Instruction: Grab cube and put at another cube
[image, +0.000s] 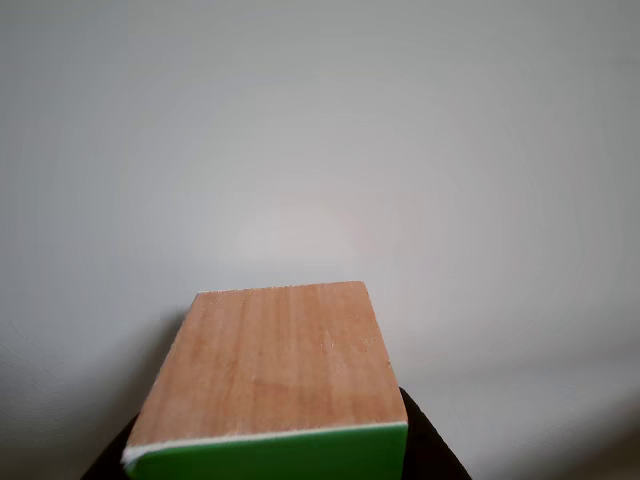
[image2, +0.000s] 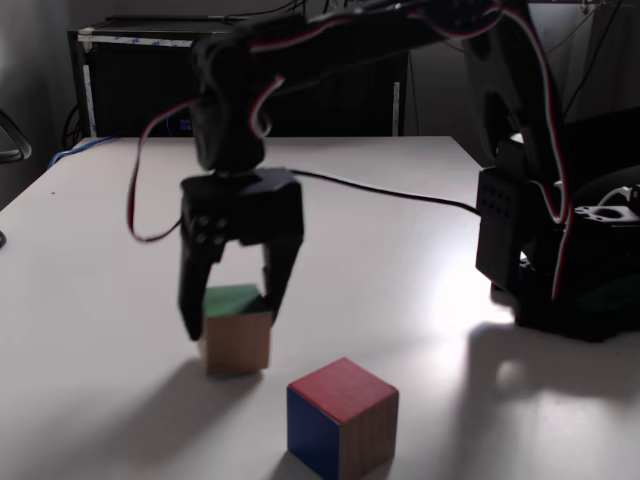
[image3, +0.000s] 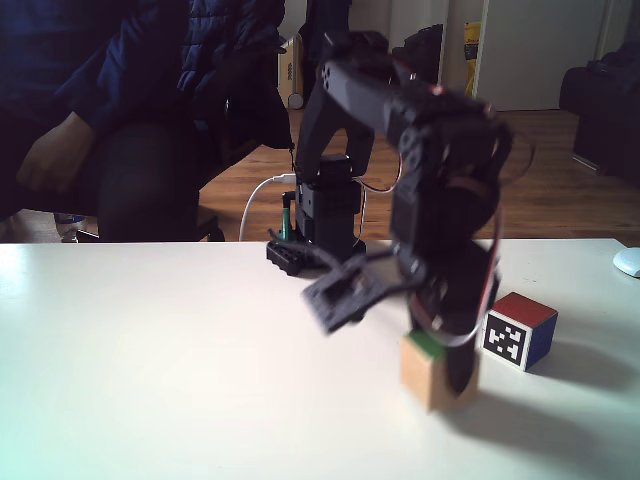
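Observation:
The wooden cube (image2: 237, 338) has its green face up and sits between my gripper's (image2: 232, 318) two black fingers, which press on its left and right sides. In the other view the cube's grain (image: 270, 360) is close below me, the green face (image: 280, 455) at the bottom edge, with dark fingers (image: 430, 450) at its corners. I cannot tell whether it rests on the white table (image2: 90, 260) or hangs just above it. The marker cube (image3: 518, 330), red on top with a black-and-white pattern facing the camera, stands just right of the held cube (image3: 428, 372); in a fixed view it (image2: 342, 415) lies near the front.
The arm's base (image2: 550, 260) is mounted at the table's right side, with a black cable (image2: 400, 195) running across the top. A seated person (image3: 100, 120) is behind the table. A white object (image3: 628, 262) lies at the right edge.

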